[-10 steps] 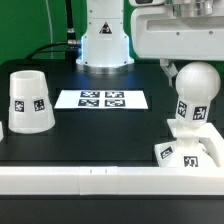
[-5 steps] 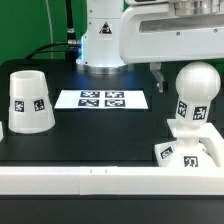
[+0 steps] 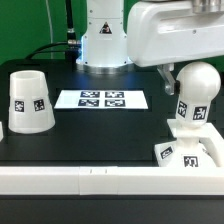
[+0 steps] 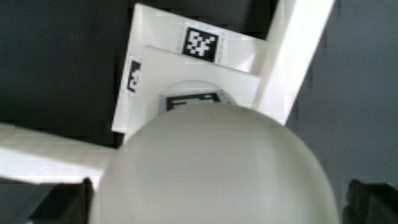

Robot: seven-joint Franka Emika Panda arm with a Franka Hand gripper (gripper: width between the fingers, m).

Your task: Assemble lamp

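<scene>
In the exterior view, the bulb [image 3: 195, 95] stands upright in the square base [image 3: 188, 152] at about four o'clock on the black table [image 3: 100, 132]. The shade [image 3: 30, 101] sits at nine o'clock, well apart, with the marker board [image 3: 101, 99] between them. The gripper [image 4: 210, 203] hangs over the bulb's head, claw spread wide, fingertips [image 4: 50, 205] flanking it and gripping nothing. The bulb step seems to be in hand, and the next move likely calls for closing on the head to twist it home. The socket joint is hidden, and the frame edge crops the base.
</scene>
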